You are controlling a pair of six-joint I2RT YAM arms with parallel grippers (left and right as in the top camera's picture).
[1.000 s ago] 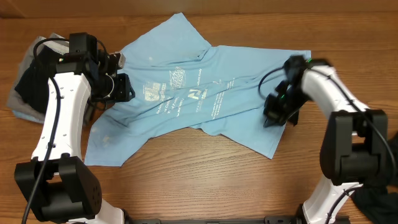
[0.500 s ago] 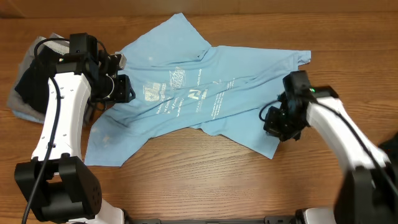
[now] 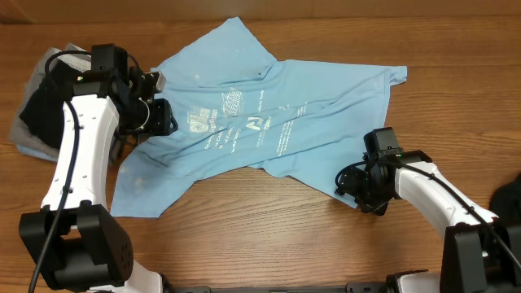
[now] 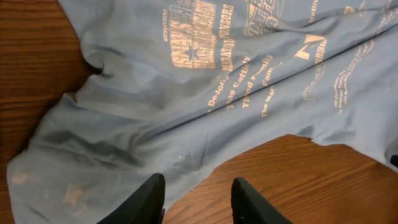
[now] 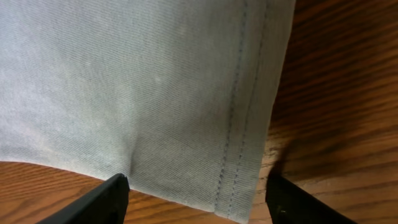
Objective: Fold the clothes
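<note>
Spread over the middle of the table (image 3: pixel 269 244), nearer its far edge: the light-blue T-shirt (image 3: pixel 260 122), print side up, white lettering across the chest. Wrinkled, with one part reaching toward the far edge and a lower corner pointing at the near right corner of the table. Heaped by the far left corner: black and grey garments (image 3: pixel 32 106), partly hidden under the left arm. At the right edge, a bit of another dark garment (image 3: pixel 509 203), cut off by the frame.

Left gripper (image 3: pixel 159 116) over the shirt's left side, close to the lettering. In the left wrist view, fingers (image 4: pixel 152 196) parted moderately above the cloth's near edge, nothing pinched between them; not touching the cloth. Right gripper (image 3: pixel 360 189) low at the shirt's near-right corner. In the right wrist view, fingers (image 5: pixel 115 193) set wide, straddling the stitched hem, cloth lying loose between and not gripped. Bare wood just right of the hem.
</note>
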